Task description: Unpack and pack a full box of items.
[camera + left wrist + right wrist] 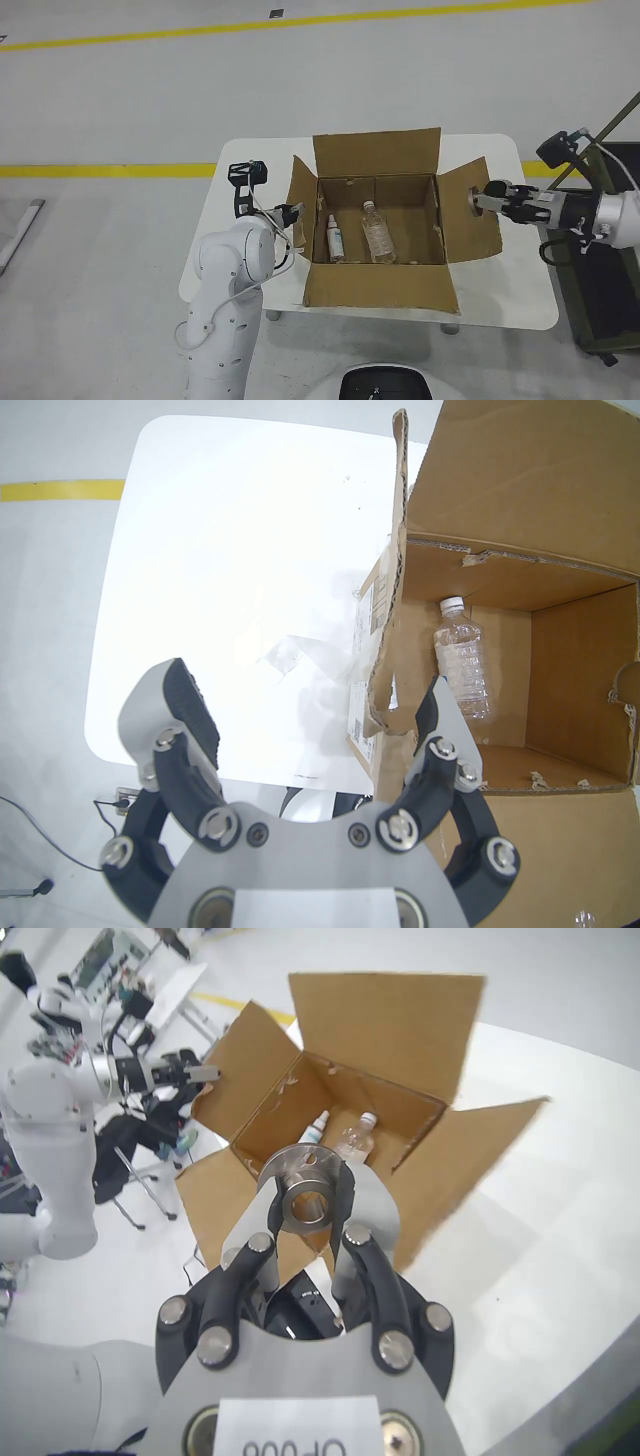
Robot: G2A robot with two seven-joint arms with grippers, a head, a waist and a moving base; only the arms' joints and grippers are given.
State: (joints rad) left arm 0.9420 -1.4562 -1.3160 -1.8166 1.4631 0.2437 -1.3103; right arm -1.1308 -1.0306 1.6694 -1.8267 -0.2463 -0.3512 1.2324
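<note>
Cardboard box (pixel 380 287) is sitting open near the middle of the white table (pixel 500 300), all four flaps splayed outward. Inside, a clear water bottle (pixel 377 232) and a small white spray bottle (pixel 334 238) are lying side by side on the bottom.

I am holding the right gripper (pixel 309 1185) just outside the box's right flap, clamped across a flanged metal ring (pixel 295 1160). The left gripper (pixel 307 695) is hanging spread wide and empty, with one finger (pixel 430 710) right against the torn edge of the left flap.

What I am worrying about: the ring looks heavy and smooth, and the pads are gripping only its narrow hub, so it may twist or slide out. The right flap is also standing between it and the opening, and clipping that flap could shove the whole box. On the left, that finger could snag the ragged cardboard.

Some clear tape (pixel 295 655) is lying on the tabletop beside the box. Grey floor with yellow lines (pixel 300 20) is stretching around the table.
</note>
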